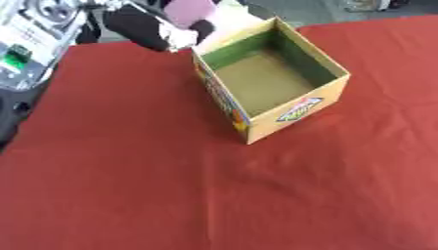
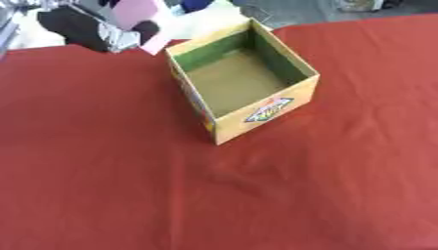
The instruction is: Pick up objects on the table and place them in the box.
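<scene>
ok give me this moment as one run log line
left hand: raised at far left of box, holding pink object | box: open, looks empty | right hand: not in view | red cloth

Upper left: blurred hand (image 2: 85, 27), fingers indistinct, behind it a pink object (image 2: 137, 12) cut by the top edge.

The table (image 1: 128, 185) is covered with a red cloth (image 2: 325, 185) that shows some soft wrinkles and fold lines. On the cloth stands one open cardboard box (image 1: 291, 114), turned at an angle, in the far middle part of the table. Its inside looks empty, and a colourful label is on its near side.
</scene>
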Controlling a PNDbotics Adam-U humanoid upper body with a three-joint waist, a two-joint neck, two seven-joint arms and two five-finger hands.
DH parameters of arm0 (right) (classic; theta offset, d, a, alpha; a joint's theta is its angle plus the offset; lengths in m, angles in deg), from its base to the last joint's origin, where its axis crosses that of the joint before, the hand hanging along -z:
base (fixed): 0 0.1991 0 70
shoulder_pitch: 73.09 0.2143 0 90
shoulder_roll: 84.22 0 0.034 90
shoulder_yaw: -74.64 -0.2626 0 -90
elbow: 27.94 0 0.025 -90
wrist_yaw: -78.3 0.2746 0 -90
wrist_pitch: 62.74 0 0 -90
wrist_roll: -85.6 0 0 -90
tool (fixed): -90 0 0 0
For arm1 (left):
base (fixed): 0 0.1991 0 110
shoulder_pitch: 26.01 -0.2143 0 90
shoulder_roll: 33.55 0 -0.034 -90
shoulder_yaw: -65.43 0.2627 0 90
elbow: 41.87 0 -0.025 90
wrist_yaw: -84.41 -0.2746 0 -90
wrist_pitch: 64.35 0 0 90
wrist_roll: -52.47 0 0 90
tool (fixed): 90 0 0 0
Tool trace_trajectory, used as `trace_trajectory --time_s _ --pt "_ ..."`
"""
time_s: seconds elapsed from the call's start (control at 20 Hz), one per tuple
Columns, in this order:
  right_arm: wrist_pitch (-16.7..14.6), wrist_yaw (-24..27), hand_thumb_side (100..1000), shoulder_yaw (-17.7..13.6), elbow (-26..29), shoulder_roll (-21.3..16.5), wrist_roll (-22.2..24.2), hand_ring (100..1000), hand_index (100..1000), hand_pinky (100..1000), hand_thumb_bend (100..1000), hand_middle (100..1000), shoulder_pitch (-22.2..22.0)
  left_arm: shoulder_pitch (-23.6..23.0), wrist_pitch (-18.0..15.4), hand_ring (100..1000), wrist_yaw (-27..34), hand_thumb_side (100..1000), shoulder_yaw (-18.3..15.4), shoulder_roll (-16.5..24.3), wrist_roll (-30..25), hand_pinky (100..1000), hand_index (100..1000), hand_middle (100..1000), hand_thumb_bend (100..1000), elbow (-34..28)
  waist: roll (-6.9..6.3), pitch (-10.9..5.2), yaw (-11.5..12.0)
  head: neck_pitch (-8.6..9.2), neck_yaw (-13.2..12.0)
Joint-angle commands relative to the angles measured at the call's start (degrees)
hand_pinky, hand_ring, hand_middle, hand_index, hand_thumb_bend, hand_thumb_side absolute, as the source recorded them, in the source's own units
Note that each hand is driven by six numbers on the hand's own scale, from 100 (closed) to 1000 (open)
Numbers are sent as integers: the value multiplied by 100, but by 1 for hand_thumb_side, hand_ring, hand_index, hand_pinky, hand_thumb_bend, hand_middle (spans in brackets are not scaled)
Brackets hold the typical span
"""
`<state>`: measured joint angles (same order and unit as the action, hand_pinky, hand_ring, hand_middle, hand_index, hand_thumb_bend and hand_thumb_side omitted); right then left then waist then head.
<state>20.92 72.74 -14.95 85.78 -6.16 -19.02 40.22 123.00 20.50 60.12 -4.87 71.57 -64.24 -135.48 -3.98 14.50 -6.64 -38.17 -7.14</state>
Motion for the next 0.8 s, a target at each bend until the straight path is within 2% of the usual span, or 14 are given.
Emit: trace_trajectory --time_s 0.05,0.45,0.65,0.8 --pt "-21 68 1000 1 87 -30 54 837 853 881 226 794 155 326 -302 342 -253 100 -14 -259 57 273 651 390 100 325 41 -44 -35 176 -101" --pt "-38 130 1000 38 87 102 94 837 853 881 227 794 347 845 -1030 350 -803 100 121 -1145 127 286 647 395 100 1274 73 94 -236 321 -281" --pt "-46 178 1000 73 87 195 132 837 852 882 228 793 451 1010 -1329 362 -1346 100 155 -1509 163 306 646 407 100 1853 79 147 -356 362 -389" --pt "-51 211 1000 97 87 259 163 837 852 882 229 793 511 1061 -1473 366 -1861 100 61 -1747 308 312 646 410 100 2355 73 185 -427 397 -439"
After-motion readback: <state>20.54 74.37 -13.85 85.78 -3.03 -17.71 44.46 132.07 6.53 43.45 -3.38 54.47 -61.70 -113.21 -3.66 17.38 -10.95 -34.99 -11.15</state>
